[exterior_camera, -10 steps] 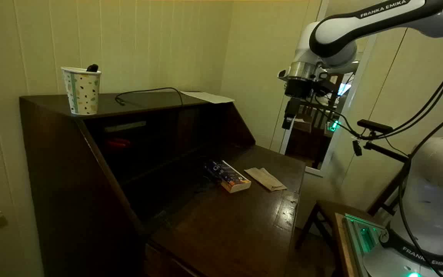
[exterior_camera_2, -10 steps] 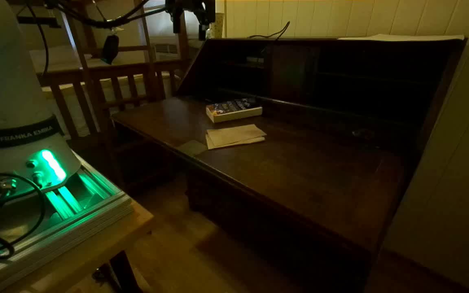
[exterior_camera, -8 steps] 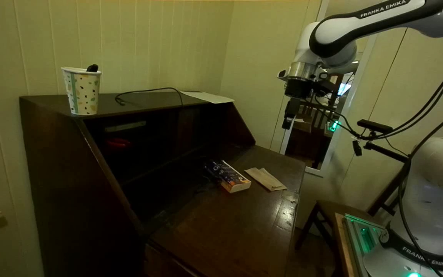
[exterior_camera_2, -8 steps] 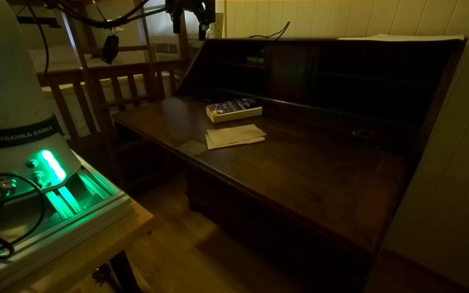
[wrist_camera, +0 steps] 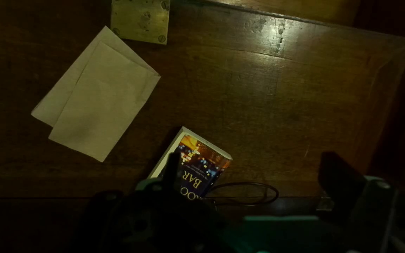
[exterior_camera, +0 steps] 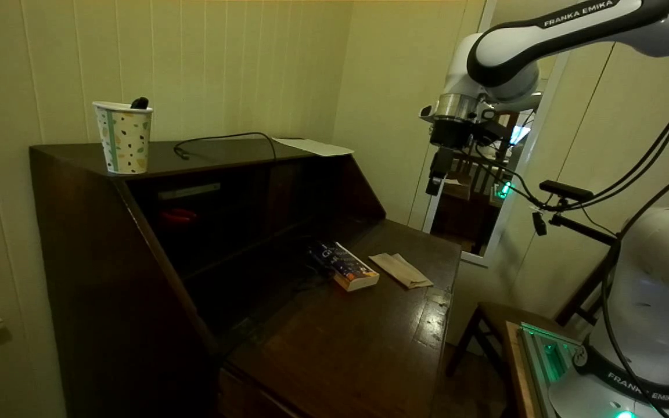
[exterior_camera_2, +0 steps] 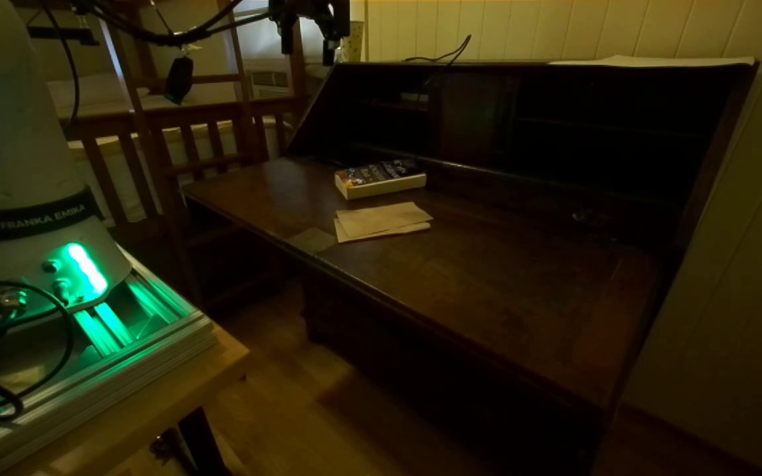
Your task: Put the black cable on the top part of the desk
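Note:
The thin black cable [exterior_camera: 230, 136] lies partly along the top part of the desk [exterior_camera: 212, 154], bending over its front edge. In an exterior view the cable [exterior_camera_2: 458, 50] arches above the top board's edge [exterior_camera_2: 520, 63] and drops in front of the dark compartments. A thin dark cable loop [wrist_camera: 276, 192] lies beside the book in the wrist view; its link to the upper stretch is hidden. My gripper [exterior_camera: 434, 188] is open and empty, raised above the writing leaf and apart from the cable. It shows also in an exterior view [exterior_camera_2: 308, 53] and the wrist view [wrist_camera: 251, 156].
A patterned cup [exterior_camera: 128, 139] and a white paper [exterior_camera: 314, 146] stand and lie on the top board. The writing leaf [exterior_camera: 334, 348] holds a thick book [exterior_camera: 346, 266] and a folded paper [exterior_camera: 401, 270]. A red object [exterior_camera: 177, 216] sits inside the desk.

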